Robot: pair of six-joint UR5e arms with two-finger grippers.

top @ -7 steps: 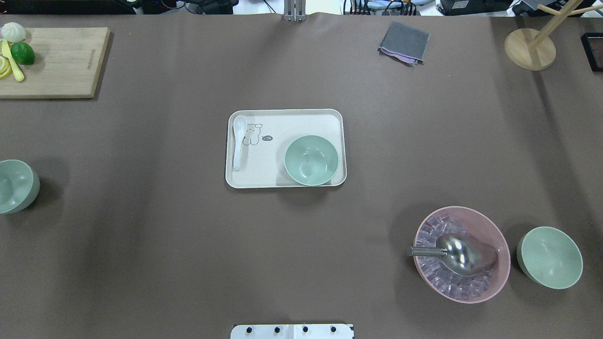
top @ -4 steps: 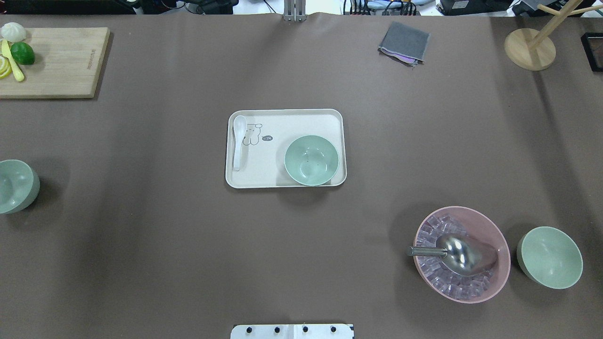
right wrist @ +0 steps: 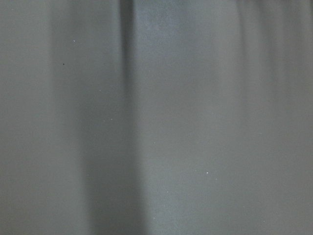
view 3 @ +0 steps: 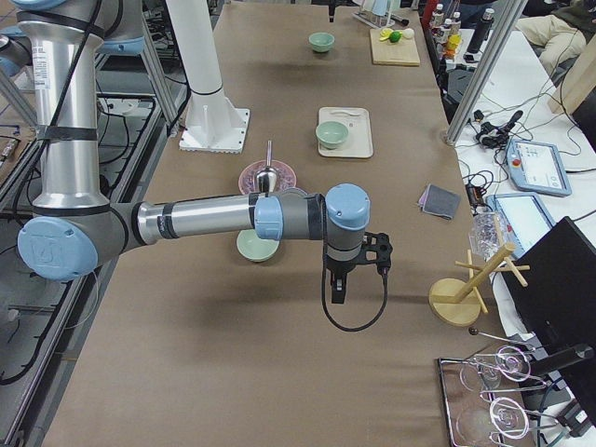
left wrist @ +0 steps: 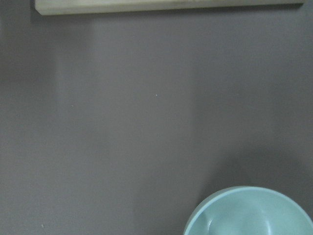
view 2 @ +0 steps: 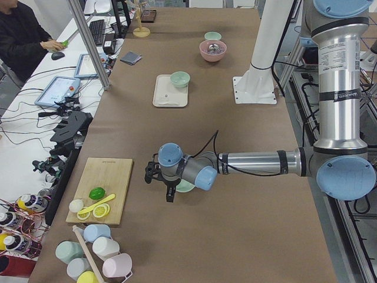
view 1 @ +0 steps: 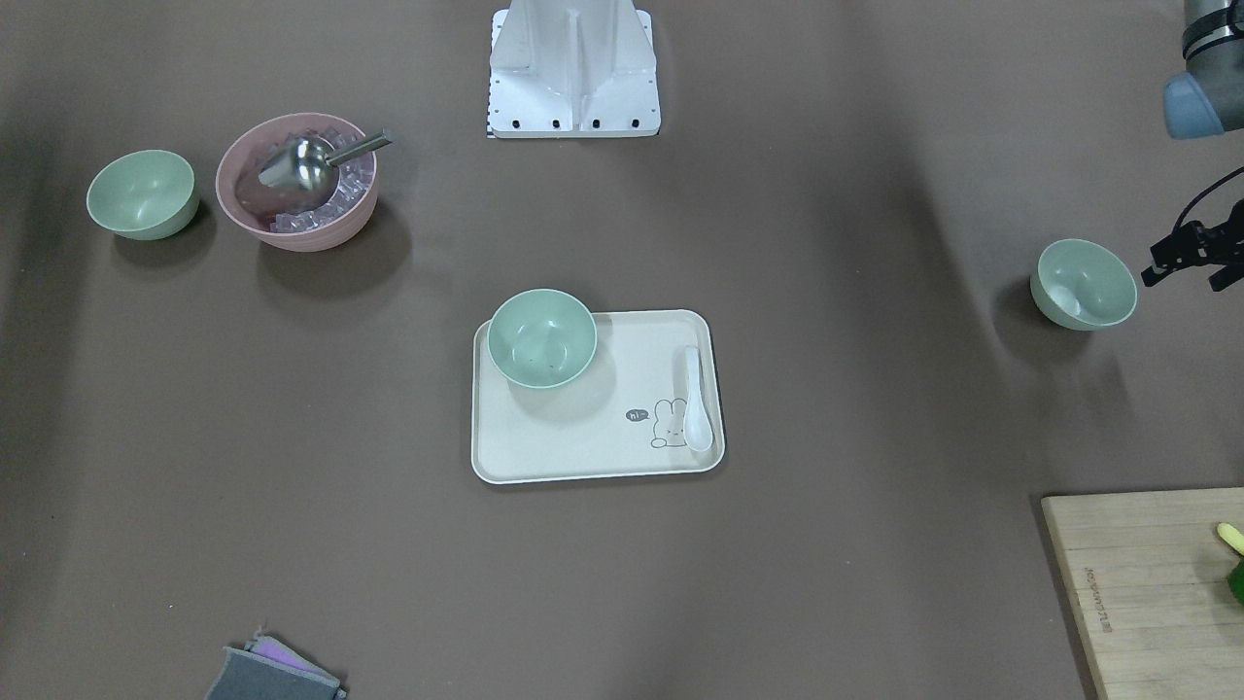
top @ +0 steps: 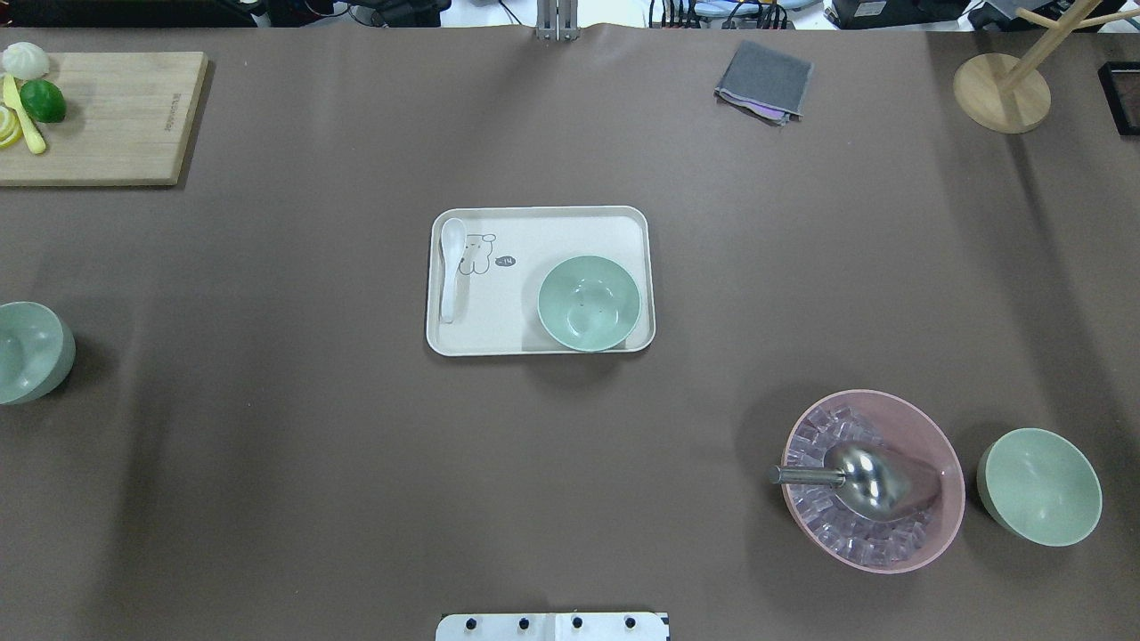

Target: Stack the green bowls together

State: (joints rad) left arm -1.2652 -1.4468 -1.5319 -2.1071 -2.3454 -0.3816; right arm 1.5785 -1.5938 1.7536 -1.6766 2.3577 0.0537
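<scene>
Bowls of pale green stand at three separate spots on the brown worktop [top: 312, 463], each upright and on its own. Closest to the robot's base, on its right, the right green bowl [top: 1039, 486] sits just beside the pink bowl [top: 922, 432], on that bowl's outer side, with a narrow gap between them. The pink bowl holds ice [top: 855, 539] and a metal scoop [top: 877, 481] lying on top, its handle pointing toward the worktop's middle. The right tool [view 3: 336, 291] hangs fingers down over bare worktop, beyond this bowl toward the worktop's right end. It shows only from the side, so I cannot tell whether its fingers are apart or together.

A little farther out, at the left edge, the left green bowl [top: 31, 352] rests on the worktop. The left tool [view 2: 168, 191] hangs just beside it on its outer side, and its fingers are wide apart.

Farther still, in the centre, the middle green bowl [top: 589, 303] stands in the near right corner of a cream tray [top: 552, 233], with a white spoon [top: 452, 267] along the tray's left side. At the far edge lie a cutting board [top: 116, 125] with a lime [top: 43, 101], a folded grey cloth [top: 764, 80] and a wooden stand [top: 1002, 92].
</scene>
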